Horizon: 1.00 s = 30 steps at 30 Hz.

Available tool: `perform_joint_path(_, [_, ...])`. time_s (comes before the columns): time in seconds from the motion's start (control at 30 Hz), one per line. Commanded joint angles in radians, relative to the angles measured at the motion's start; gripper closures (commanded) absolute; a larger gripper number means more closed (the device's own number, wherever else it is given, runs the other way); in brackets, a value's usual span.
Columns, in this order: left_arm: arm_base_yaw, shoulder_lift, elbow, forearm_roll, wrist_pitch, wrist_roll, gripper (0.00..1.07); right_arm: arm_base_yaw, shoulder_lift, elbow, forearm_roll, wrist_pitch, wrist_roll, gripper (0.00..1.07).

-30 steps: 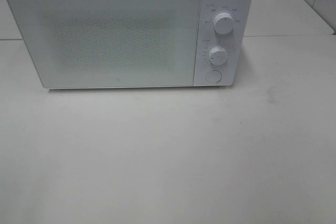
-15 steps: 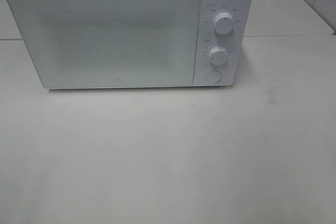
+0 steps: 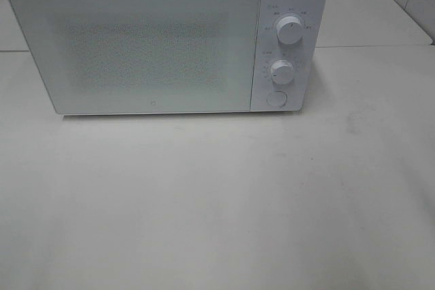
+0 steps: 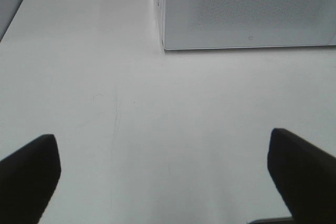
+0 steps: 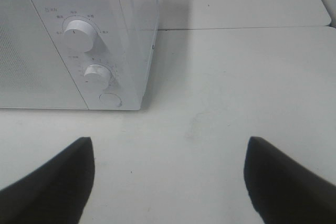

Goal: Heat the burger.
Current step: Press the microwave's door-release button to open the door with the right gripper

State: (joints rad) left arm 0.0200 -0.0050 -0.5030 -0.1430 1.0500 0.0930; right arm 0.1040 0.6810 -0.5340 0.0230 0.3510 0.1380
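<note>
1. Nothing has moved since the earlier high views. The microwave [image 3: 156, 39] sits where it sat on the counter [image 3: 217, 202], its door [image 3: 136, 45] is shut as before, and no arm enters that view.
2. On the left, the left claw [image 4: 165, 182] hangs low over bare counter with its jaws wide apart and nothing between them. Its camera faces the lower left corner of the microwave.
3. In the middle, the shut door is a pale speckled panel that we cannot see through. The burger shows in none of our views: it is not on the counter and not in either claw. We cannot tell whether it lies behind the door.
4. Right of the door stand the upper knob [image 3: 290, 30], the lower knob [image 3: 281, 70] and the round button [image 3: 276, 98]. No claw is touching any of them.
5. On the right, the right claw [image 5: 168, 182] is also spread open and holds nothing. It faces the control panel but stands well apart from it.
6. We judge the progress uncertain. If the burger is already inside, setting the knobs is what remains. If it is not, everything is left to do.
7. Both arms sit drawn back toward the near edge of the counter, level and pointing at the microwave.
</note>
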Motion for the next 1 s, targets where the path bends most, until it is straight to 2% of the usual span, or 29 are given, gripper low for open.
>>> perform_joint_path(0.03, [0.002, -0.019, 0.004, -0.008, -0.013, -0.005, 0.07, -0.008, 0.099, -0.007, 0.005, -0.110, -0.015, 0.32])
perform_joint_path(0.1, [0.002, -0.019, 0.004, -0.008, -0.013, -0.005, 0.07, -0.008, 0.121, -0.001, 0.002, -0.135, -0.016, 0.32])
perform_joint_path(0.17, [0.002, -0.019, 0.004, -0.008, -0.013, -0.005, 0.07, -0.008, 0.191, 0.046, 0.006, -0.281, -0.013, 0.32])
perform_joint_path(0.3, [0.002, -0.019, 0.004, -0.008, -0.013, -0.005, 0.07, -0.008, 0.244, 0.089, 0.006, -0.392, -0.011, 0.32])
perform_joint_path(0.47, [0.002, -0.019, 0.004, -0.008, -0.013, -0.005, 0.07, -0.008, 0.331, 0.172, 0.017, -0.630, -0.078, 0.33])
perform_joint_path(0.67, [0.002, -0.019, 0.004, -0.008, -0.013, -0.005, 0.07, -0.008, 0.401, 0.221, 0.063, -0.764, -0.117, 0.33])
perform_joint_path(0.73, [0.002, -0.019, 0.004, -0.008, -0.013, -0.005, 0.07, -0.004, 0.487, 0.265, 0.068, -0.931, -0.167, 0.33])
perform_joint_path(0.77, [0.002, -0.019, 0.004, -0.008, -0.013, -0.005, 0.07, -0.004, 0.487, 0.265, 0.068, -0.931, -0.167, 0.33])
perform_joint_path(0.83, [0.002, -0.019, 0.004, -0.008, -0.013, -0.005, 0.07, -0.002, 0.555, 0.289, 0.103, -1.032, -0.173, 0.33])
perform_joint_path(0.93, [0.002, -0.019, 0.004, -0.008, -0.013, -0.005, 0.07, 0.008, 0.579, 0.296, 0.124, -1.062, -0.178, 0.33])
perform_joint_path(1.0, [0.002, -0.019, 0.004, -0.008, -0.013, -0.005, 0.07, 0.062, 0.651, 0.303, 0.213, -1.144, -0.233, 0.33])
